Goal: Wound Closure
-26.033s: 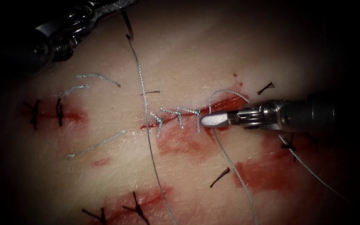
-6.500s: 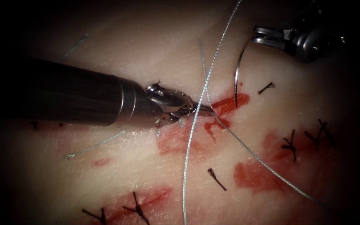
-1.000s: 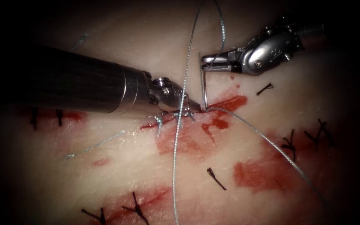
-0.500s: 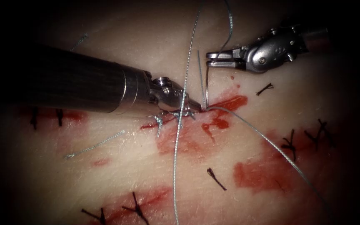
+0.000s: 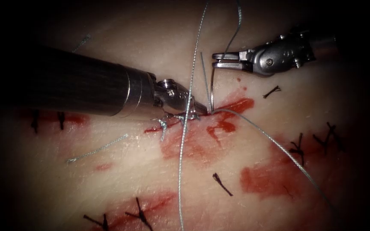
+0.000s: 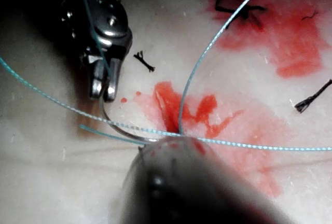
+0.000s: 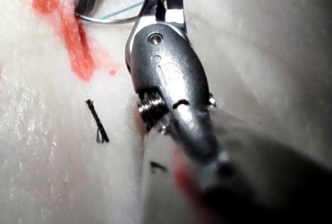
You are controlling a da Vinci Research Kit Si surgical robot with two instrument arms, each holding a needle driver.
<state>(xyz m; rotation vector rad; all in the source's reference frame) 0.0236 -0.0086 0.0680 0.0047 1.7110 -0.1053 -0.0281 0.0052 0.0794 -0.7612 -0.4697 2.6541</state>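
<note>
Darkness round the endoscope view's edges — a bright, central pool of light

Endoscope edges dark, centre lit; glare on tissue (image 7: 270,37); nearest shaft seemingly blurred.

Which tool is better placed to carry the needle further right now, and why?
Right, probably. The right tool already grips the needle near its tail end, its point at the cut. The left tool presses on the tissue beside the cut.
</note>
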